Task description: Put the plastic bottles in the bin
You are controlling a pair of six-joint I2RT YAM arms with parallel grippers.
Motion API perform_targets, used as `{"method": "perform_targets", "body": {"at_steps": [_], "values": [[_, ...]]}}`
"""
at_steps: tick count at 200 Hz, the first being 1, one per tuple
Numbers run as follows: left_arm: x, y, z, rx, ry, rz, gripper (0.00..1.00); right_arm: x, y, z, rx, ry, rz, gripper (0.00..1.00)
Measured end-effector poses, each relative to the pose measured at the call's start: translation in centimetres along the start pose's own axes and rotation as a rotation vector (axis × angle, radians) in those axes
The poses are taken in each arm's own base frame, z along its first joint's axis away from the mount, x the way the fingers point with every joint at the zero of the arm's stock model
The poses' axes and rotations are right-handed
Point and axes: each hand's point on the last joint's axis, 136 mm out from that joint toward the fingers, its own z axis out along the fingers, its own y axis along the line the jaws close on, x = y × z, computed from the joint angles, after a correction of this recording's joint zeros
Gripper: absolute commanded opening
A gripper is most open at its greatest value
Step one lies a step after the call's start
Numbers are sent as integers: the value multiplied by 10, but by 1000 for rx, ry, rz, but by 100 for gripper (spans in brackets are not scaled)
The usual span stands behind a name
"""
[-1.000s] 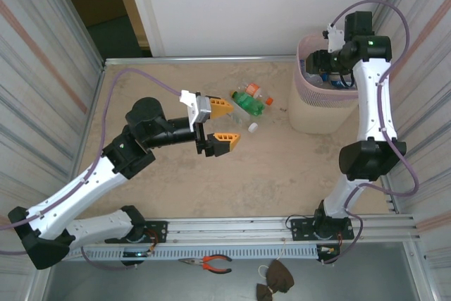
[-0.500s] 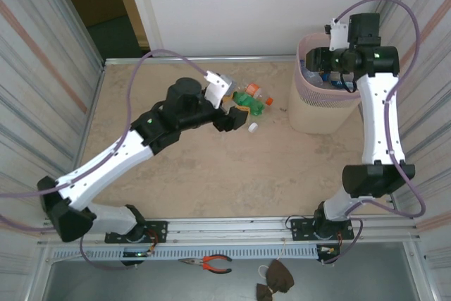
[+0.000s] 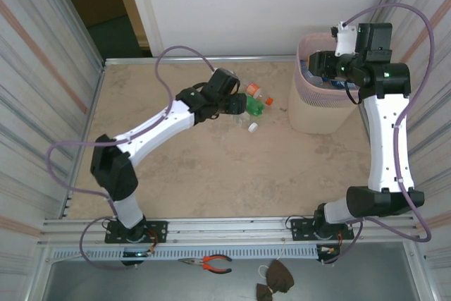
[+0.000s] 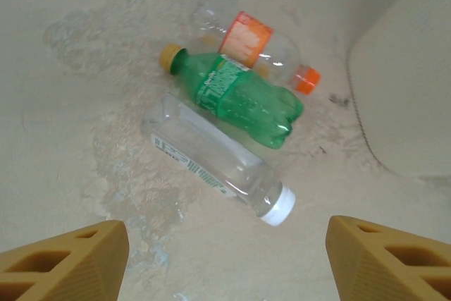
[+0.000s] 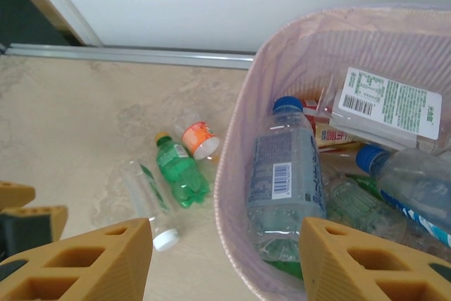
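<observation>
Left hand: your fingers stand apart and empty above three bottles lying on the bench. These are a green bottle, an orange-labelled bottle at its 12 o'clock and a clear bottle at its 6 o'clock. Right hand: apart, empty, over the bin at the bench's 2 o'clock, with a blue-capped bottle lying inside.

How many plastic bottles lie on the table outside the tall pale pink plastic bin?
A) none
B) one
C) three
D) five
C: a green plastic bottle with a yellow cap, a clear orange-labelled bottle and a clear white-capped bottle lie together on the table beside the bin.
</observation>
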Motion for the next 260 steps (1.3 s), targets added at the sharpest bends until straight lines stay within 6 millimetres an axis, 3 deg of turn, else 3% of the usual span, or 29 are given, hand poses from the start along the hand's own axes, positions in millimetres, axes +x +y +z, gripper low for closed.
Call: {"method": "perform_targets", "body": {"at_steps": [59,145,200,260], "values": [[-4,13,49,-144,97,-237,73,2,4,-13,1,-20,-8,56],[34,32,122,-192,226,-569,76,-1,8,-32,13,-59,-23,56],[33,30,145,-147,222,-688,71,0,10,-31,8,-54,-26,56],[56,44,174,-189,275,-737,58,2,12,-31,6,-46,-28,56]]}}
